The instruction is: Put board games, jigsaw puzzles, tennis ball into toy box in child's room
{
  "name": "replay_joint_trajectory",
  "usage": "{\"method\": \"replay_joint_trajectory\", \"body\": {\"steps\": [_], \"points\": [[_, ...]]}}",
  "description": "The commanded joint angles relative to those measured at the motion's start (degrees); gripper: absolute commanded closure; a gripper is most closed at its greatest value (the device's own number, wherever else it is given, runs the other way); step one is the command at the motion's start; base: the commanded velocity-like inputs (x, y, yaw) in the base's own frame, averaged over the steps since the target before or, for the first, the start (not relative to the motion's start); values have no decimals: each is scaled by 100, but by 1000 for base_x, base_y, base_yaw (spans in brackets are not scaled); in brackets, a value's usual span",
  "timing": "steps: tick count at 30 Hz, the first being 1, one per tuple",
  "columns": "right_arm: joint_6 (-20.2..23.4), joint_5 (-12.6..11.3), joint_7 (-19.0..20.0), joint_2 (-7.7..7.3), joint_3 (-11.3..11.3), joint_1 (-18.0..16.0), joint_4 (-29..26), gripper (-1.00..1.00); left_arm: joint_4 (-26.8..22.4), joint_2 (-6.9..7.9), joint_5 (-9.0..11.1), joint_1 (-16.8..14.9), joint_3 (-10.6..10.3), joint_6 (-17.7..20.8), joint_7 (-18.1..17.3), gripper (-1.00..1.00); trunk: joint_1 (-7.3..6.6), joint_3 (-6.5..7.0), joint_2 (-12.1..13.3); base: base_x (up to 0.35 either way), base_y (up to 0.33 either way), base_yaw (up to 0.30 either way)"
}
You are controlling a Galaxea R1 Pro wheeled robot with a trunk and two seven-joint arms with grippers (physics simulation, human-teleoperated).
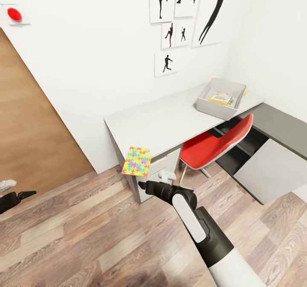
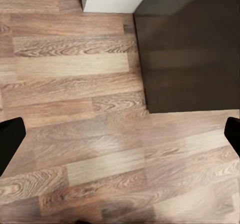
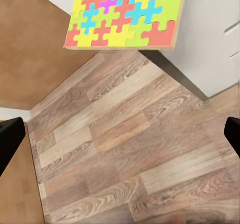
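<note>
Bare desktop beside toy box

toy box on table, chair underneath

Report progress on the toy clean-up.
Done: at least one colourful toy lies in the toy box on the table. In hand: nothing; the right tool is open, just short of a jigsaw puzzle at the table's near corner; the left tool is open over the floor. Left: that puzzle; other toys cannot be counted here.
</note>
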Motion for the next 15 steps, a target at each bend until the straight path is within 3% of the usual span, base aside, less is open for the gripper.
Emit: {"method": "replay_joint_trajectory", "body": {"steps": [1, 6, 10, 15], "points": [[-46, -60, -58, -26, 2, 40, -1, -100, 22, -40, -4, -7, -175, 25, -1, -100, 3, -1, -10, 0, 0, 161], [-165, -68, -49, -130, -7, 170, 28, -100, 23, -181, -12, -6, -769, 4, 27, -100, 3, 42, -10, 0, 0, 115], [-198, -78, -52, -250, -9, 222, -19, -100, 25, -214, -15, -6, -923, -19, 38, -100, 3, 79, -10, 0, 0, 39], [-213, -98, -53, -357, -22, 241, -39, -100, 25, -225, -12, -6, -960, -60, 25, -100, 3, 126, -10, 0, 0, 10]]}}
